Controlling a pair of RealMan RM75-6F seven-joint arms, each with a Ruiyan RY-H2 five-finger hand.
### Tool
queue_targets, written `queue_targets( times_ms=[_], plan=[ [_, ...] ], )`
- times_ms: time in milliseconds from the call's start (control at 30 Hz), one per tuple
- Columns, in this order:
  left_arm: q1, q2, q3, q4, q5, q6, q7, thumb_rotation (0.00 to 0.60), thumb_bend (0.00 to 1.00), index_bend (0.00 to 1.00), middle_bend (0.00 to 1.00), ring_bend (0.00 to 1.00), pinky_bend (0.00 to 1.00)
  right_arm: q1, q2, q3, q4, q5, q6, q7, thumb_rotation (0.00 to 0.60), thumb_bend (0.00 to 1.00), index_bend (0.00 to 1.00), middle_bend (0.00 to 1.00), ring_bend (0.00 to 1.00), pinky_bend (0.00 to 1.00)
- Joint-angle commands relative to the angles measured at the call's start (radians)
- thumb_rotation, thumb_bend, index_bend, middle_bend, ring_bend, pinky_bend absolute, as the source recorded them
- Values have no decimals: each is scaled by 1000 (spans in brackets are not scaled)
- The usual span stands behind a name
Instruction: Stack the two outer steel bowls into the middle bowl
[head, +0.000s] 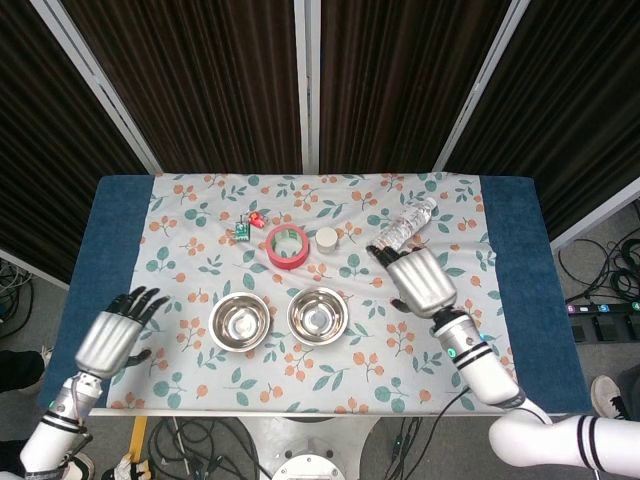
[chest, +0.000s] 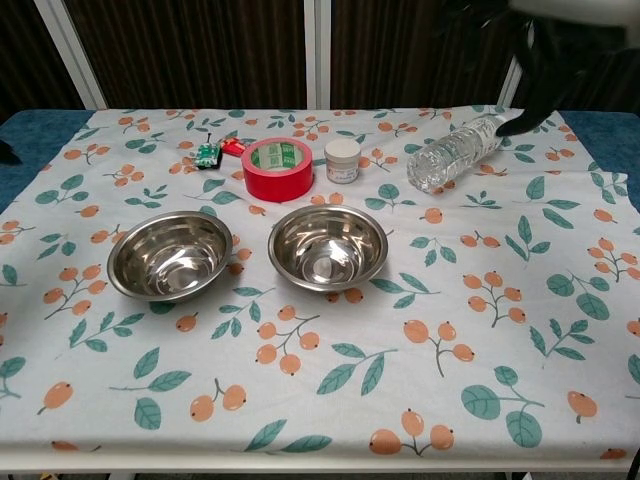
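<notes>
Hovering clear of the bench (head: 515, 260) with both hands empty, I have my right hand (head: 421, 281) raised to the right of the bowls, fingers (head: 385, 257) spread and gripping nothing; my left hand (head: 112, 335) hangs at the bench's left edge, fingers likewise apart and holding nothing; in the chest view only dark fingertips of the right hand show at the top right corner, and a dark fingertip of the left hand just shows at the left edge. Two bowl shapes sit side by side on the leaf-printed cloth (chest: 470, 330): the left steel bowl (chest: 171, 254) stands alone and upright, just beside the middle bowl (chest: 328, 246), their rims close but apart; only two bowl outlines are visible, and none stands to the right, so I judge that the right outer bowl is already nested in the middle one, though the pictures do not let me separate two rims there. By that reading one stack is done and one is left: the left bowl still has to go into the middle bowl. Behind them lie a red tape roll (chest: 277, 168), a small white jar (chest: 342, 160), a plastic bottle (chest: 455, 153) on its side and a small green and red item (chest: 215, 151), none of it in the way.
</notes>
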Motion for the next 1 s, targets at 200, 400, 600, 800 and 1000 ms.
queue_targets(
  times_ms=[200,400,600,800,1000],
  plan=[
    [-75,-95,26,15,116,-56,120,600,65,222,227,139,288,-188,202,14,48,-95,93,369,600,21,186,352,558,594],
    [-97,-151,26,60,134,-70,145,600,77,275,282,215,349,-249,209,-15,108,-137,99,493,600,21,187,342,461,553],
    [-118,-196,38,111,109,-140,180,600,81,279,282,215,361,-268,206,-31,150,-174,78,547,600,37,186,341,459,550],
    [-143,-241,30,155,94,-175,210,600,96,282,285,215,361,-281,202,-30,171,-188,73,576,600,38,186,340,459,549],
    [-168,-269,20,193,87,-197,253,600,158,326,311,249,392,-291,200,-26,187,-190,68,596,600,39,187,343,460,549]
  ],
)
